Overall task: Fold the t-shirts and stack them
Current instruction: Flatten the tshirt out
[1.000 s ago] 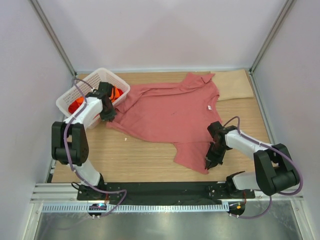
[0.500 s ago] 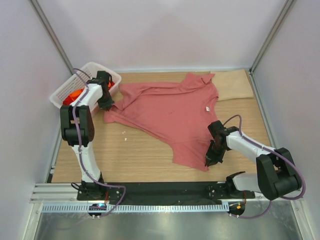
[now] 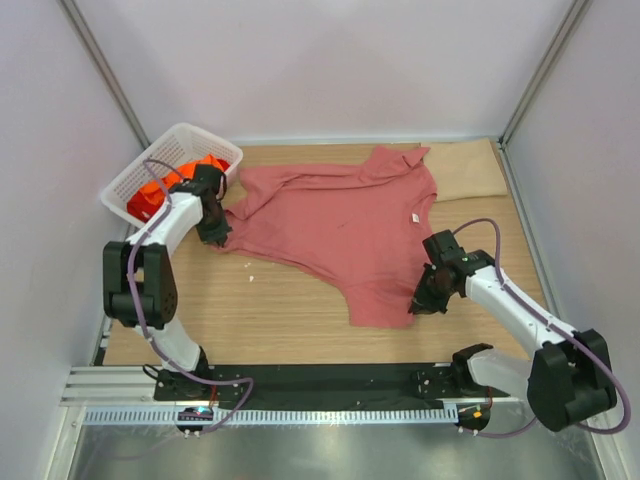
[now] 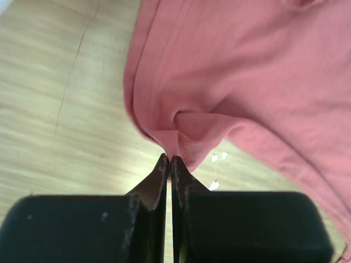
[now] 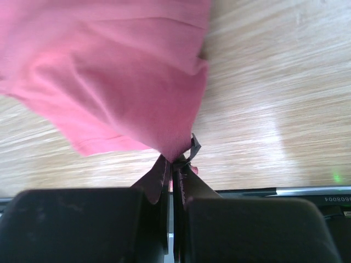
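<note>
T-shirt [image 3: 340,225] pinched by left gripper [image 4: 169,160]; right gripper [image 5: 175,159] likewise.

The top camera is looking down from high above and behind both arms, seeing the whole light wooden table [image 3: 300,310]. Each wrist camera is sitting very near behind its own black fingers [image 4: 159,178], looking out past their tips. All three views are sharing the soft salmon-pink cotton t-shirt [image 3: 340,225], bunched just beyond those tips.

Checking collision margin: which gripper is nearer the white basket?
Left. The left gripper pinches the pink shirt beside the basket; the right gripper holds its edge, far away.
</note>
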Controlling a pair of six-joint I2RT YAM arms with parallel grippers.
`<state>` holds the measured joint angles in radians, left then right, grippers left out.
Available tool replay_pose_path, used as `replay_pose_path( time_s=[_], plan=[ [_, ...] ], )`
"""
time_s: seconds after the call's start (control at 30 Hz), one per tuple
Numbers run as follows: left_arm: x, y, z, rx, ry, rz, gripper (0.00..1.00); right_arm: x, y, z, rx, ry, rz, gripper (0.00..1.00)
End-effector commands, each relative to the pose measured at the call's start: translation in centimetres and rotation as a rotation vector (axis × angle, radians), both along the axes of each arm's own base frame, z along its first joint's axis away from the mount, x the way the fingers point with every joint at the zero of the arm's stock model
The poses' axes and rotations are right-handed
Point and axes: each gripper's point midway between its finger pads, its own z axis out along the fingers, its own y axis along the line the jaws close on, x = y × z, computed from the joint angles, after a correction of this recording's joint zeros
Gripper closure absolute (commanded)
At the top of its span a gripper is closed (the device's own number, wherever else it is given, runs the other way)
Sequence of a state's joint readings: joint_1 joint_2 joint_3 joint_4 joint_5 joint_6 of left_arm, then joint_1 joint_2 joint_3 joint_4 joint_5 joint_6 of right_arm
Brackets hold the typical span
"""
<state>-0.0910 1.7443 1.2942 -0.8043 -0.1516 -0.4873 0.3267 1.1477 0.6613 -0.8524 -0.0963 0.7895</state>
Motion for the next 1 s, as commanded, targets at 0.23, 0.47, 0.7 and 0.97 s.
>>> replay_pose_path(
  time_s=[0.23,0.47,0.7,0.97],
  plan=[
    [-2.6,0.0,6.3,-0.023,-0.144,-0.013,1.0,3.6,-1.0,9.3,-0.044,-0.285,0.024,0.98],
    [-1.5,0.1,17.3,-0.049,-0.412,0.037,1.0,7.1,-3.1,22.1,-0.136,-0.568,-0.005,0.98],
    [-0.8,-0.4,29.0,-0.146,-0.702,0.107,1.0,8.7,-6.4,34.7,-0.259,-0.838,-0.101,0.98],
    [-4.5,0.5,39.6,-0.151,-0.949,0.129,1.0,6.6,-7.5,44.8,-0.202,-1.125,-0.14,0.98]
  ],
)
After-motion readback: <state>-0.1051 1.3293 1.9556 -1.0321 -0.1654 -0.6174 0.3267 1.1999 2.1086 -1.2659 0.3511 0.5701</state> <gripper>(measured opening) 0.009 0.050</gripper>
